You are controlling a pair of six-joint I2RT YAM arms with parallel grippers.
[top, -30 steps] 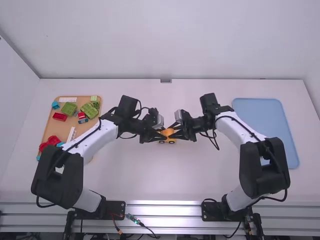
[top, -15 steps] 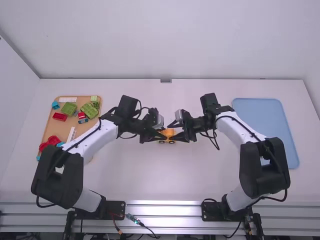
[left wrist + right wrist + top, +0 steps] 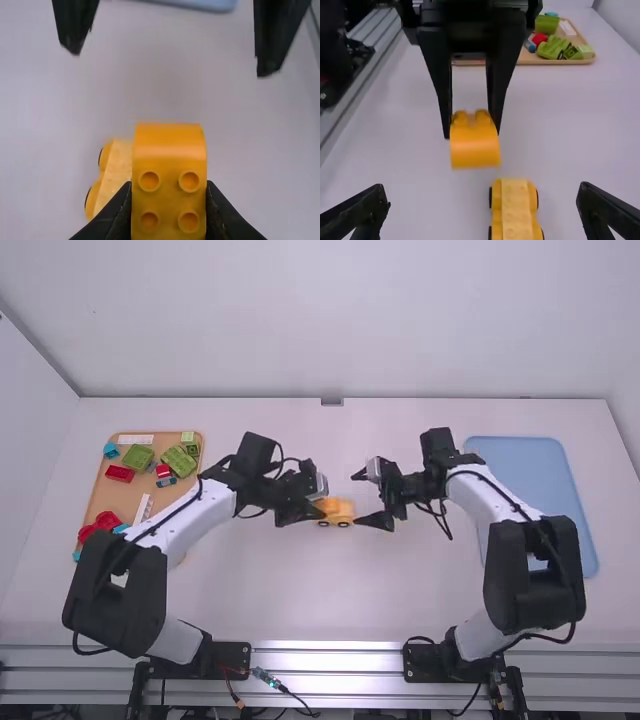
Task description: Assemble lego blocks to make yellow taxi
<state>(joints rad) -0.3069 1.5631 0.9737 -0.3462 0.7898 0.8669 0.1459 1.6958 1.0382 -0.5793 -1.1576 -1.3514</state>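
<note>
Yellow block: clamped in my left end effector, pinched by its sides, probably to leave the studs free.
Car base: on the surface, wheels down, near the block and apart from it; likely upright to take the block on top.
Right end effector: fingers apart, empty, at 3 o'clock from car base, maybe leaving room for the left.
Spare blocks: wooden tray, 9 o'clock.
Next: line up, press down; tilt could spoil the fit.
</note>
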